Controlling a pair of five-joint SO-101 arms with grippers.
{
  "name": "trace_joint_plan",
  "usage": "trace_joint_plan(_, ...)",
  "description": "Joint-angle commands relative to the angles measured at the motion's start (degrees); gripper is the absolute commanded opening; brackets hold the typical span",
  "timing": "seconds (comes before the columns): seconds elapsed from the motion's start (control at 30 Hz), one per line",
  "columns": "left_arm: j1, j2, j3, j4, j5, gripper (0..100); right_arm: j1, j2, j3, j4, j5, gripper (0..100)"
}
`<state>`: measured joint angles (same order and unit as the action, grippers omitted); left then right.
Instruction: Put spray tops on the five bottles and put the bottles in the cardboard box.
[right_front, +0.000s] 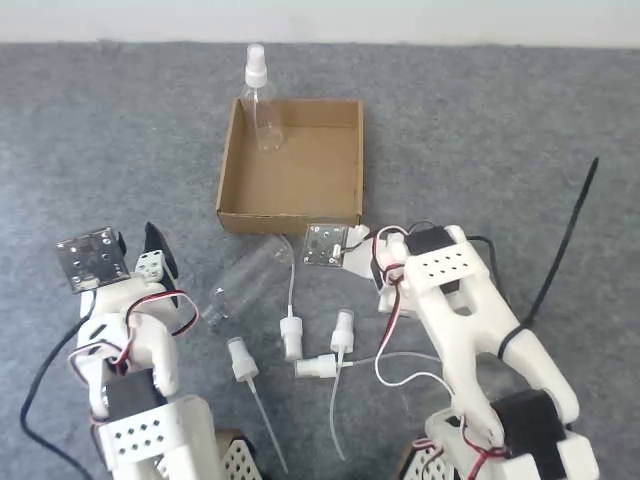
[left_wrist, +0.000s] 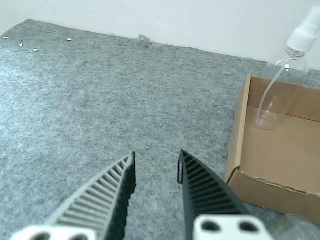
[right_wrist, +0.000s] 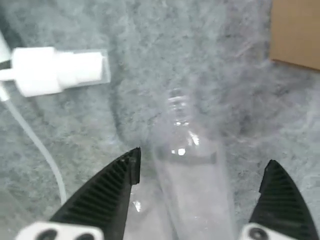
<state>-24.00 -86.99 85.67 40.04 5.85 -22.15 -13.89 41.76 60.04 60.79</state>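
Observation:
The cardboard box (right_front: 290, 218) (left_wrist: 239, 135) stands at the back middle of the mat. One clear bottle with a white spray top (right_front: 262, 100) (left_wrist: 278, 90) leans in its far left corner. A bare bottle (right_front: 245, 275) lies on the mat in front of the box. Several loose spray tops (right_front: 291, 335) with long tubes lie nearer the arms. My right gripper (right_wrist: 204, 161) (right_front: 352, 252) is open, its jaws either side of a topless clear bottle (right_wrist: 192, 170), with a spray top (right_wrist: 57, 70) close by. My left gripper (left_wrist: 156, 156) (right_front: 155, 262) is open and empty, left of the box.
Grey felt covers the table. A black cable (right_front: 565, 250) runs along the right arm's outer side. Open mat stretches left of the box and behind it up to the pale wall.

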Motion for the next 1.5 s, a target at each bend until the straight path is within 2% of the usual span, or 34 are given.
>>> trace_joint_plan(0.0,1.0,-1.0,-0.3,-2.2,0.4,14,0.9,3.8,-0.8,-1.5,2.3,33.2)
trace_joint_plan(0.13,3.1,-1.0,0.2,-2.2,-2.8,14,0.9,7.2,-0.8,-4.4,3.3,32.6)
trace_joint_plan(0.53,3.1,-1.0,0.3,-2.2,-3.0,14,0.6,5.9,-1.9,-5.1,3.1,11.8)
trace_joint_plan(0.8,3.1,-1.0,0.3,-2.2,-3.1,14,0.0,-2.5,-4.1,-4.4,2.7,10.1)
trace_joint_plan(1.17,3.1,-1.0,0.4,-2.2,-3.1,14,-6.1,-13.1,-4.3,-0.6,-11.5,10.1)
trace_joint_plan(1.47,3.1,-1.0,0.4,-2.2,-3.1,14,-9.8,-22.4,-3.9,-0.5,-32.5,10.1)
